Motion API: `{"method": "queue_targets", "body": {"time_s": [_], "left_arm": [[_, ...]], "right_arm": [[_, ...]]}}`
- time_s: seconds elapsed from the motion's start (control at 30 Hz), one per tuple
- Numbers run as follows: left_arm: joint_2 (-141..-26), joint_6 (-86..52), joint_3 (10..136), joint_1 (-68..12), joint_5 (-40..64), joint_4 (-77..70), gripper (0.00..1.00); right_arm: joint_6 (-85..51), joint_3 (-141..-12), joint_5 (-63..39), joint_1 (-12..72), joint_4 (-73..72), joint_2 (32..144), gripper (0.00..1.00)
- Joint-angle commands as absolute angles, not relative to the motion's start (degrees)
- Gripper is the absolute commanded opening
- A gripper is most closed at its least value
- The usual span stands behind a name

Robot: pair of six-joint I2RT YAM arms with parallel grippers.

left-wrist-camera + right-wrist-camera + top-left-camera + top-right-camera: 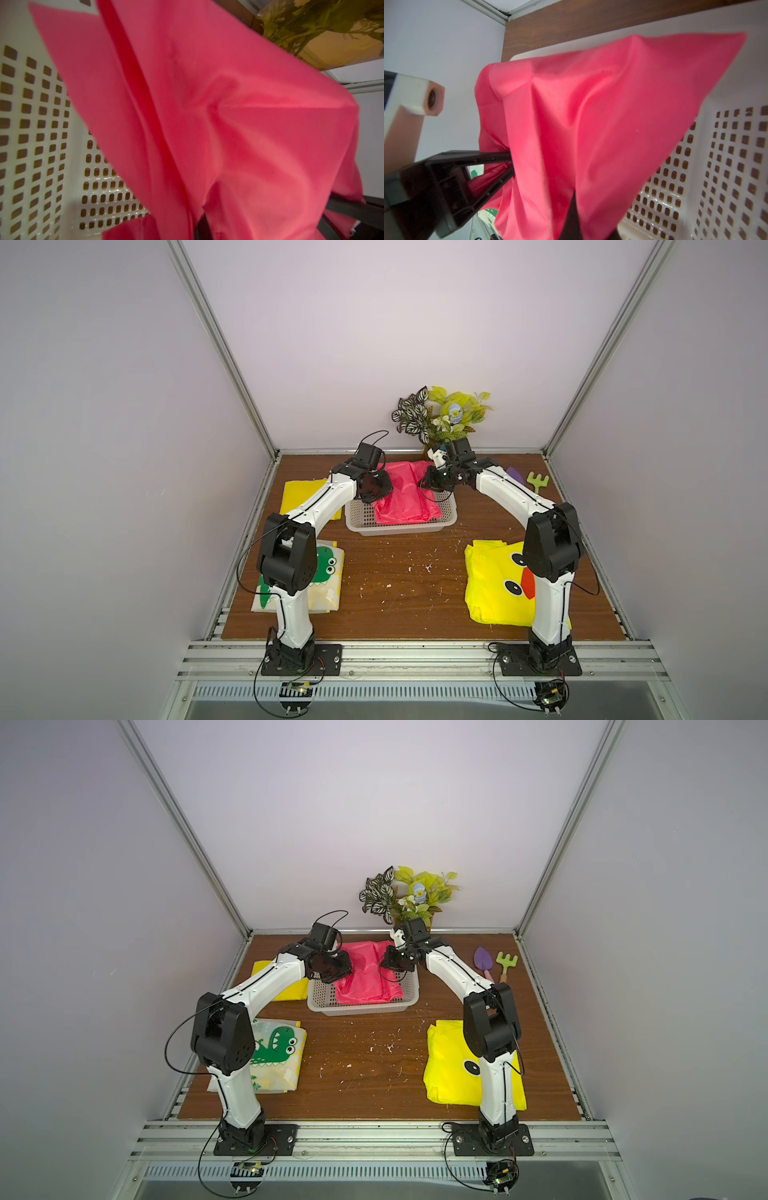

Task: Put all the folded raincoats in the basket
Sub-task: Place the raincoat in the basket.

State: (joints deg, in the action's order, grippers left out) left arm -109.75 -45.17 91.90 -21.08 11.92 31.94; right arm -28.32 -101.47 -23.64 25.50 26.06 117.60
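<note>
Pink raincoat (405, 497) over basket (399, 529); wrist views reveal left claw (270, 218), right claw (542, 182) clamping it.

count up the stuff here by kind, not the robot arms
raincoats: 4 (pink raincoat, plain yellow raincoat, dinosaur raincoat, duck raincoat)
basket: 1
toy garden tools: 2 (purple trowel, green rake)
plant: 1
total: 8
</note>
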Motion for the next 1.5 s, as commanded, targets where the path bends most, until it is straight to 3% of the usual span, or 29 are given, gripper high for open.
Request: {"method": "queue_targets", "body": {"time_s": [0.0,0.4,0.5,0.63,0.7,0.9,1.13,1.47], "left_arm": [[-110.54,-43.81,93.11,-19.21,11.48,30.93,0.00],[-112.76,-42.01,91.93,-17.84,10.38,31.17,0.02],[-113.27,-41.44,91.85,-17.84,10.96,31.15,0.14],[-113.81,-41.22,92.02,-17.84,11.33,31.16,0.41],[-113.82,-41.22,92.36,-17.84,11.84,31.19,0.55],[-112.44,-40.23,97.86,-17.84,13.35,33.83,0.70],[-109.43,-40.78,101.42,-17.89,19.05,33.84,0.73],[-107.66,-40.08,97.75,-19.13,20.02,33.53,0.71]], "right_arm": [[-26.40,-102.97,-26.36,25.25,25.40,117.84,0.00],[-23.76,-102.83,-26.68,24.79,26.63,121.89,0.00],[-23.09,-102.92,-26.28,24.79,27.22,122.49,0.04],[-22.91,-102.92,-26.70,24.79,27.42,123.04,0.30],[-22.94,-103.09,-26.77,24.79,27.60,123.05,0.38],[-22.58,-105.84,-24.99,24.78,29.18,121.79,0.52],[-22.93,-110.18,-20.04,24.79,31.78,118.19,0.56],[-27.24,-102.37,-20.71,25.89,26.29,112.55,0.49]]}}
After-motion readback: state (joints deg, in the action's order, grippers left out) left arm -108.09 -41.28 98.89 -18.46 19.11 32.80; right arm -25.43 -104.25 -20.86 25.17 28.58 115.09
